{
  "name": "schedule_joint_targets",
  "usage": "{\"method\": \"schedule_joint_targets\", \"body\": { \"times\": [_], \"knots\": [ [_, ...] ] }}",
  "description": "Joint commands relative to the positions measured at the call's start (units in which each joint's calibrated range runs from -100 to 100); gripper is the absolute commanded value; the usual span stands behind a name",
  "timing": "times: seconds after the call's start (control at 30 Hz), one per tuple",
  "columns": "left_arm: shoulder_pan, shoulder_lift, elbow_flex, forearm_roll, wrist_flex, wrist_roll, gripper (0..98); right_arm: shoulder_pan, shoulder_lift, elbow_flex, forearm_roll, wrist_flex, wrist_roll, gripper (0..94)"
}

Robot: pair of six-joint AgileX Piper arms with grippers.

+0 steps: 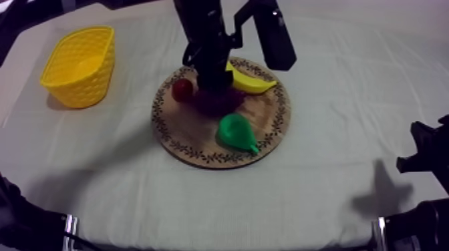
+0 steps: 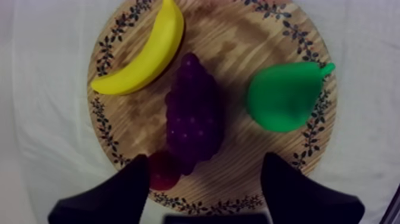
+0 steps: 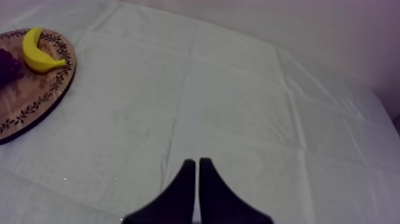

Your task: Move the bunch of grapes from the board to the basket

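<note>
Left jaws: spread wide, nothing held, 2 black fingers [image 2: 113, 193] poised over the near rim of the wooden board [image 2: 238, 36]. Close by 1 finger: small red fruit [image 2: 162, 170], touching the near end of the bunch of grapes [image 2: 193, 116]. Grapes lying lengthwise on the board's middle, in line with the gap between the fingers, not gripped. Contact between fingers and board: none. Farther out, 1 fruit on each side of the grapes: banana [image 2: 143, 50] close alongside the far end, pear [image 2: 286, 95] clear of the bunch, stem pointing at the patterned rim. All 4 fruits on the board.

Right jaws: closed together on nothing, fingers [image 3: 181, 190] pressed into a narrow wedge above the bare cloth of the counter [image 3: 238, 119]. Well beyond that, the board's edge with the banana and part of the grapes.

From above: right arm [image 1: 427, 160] low at the counter's right side, well apart from the board. Left arm [image 1: 210, 47] reaching down over the board's centre, covering part of the grapes. Pear on the nearer side of the bunch, red fruit just beside the arm, banana on the far side. Yellow basket [image 1: 83, 90] upright on the cloth at the counter's left, well apart from the board.
</note>
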Motion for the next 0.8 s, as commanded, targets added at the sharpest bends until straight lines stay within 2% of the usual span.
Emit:
{"method": "schedule_joint_targets", "body": {
  "times": [0.0, 0.77],
  "knots": [
    [-0.1, 0.9, 0.0, 0.09, 0.0, 0.0, 72.7, 0.0, 0.0, 0.0, 0.0, 0.0, 0.0, 0.3],
    [-2.3, 14.0, -7.9, 0.8, -0.1, 0.1, 74.7, 0.0, 0.0, 0.0, 0.0, 0.0, 0.0, 0.3]
  ]
}}
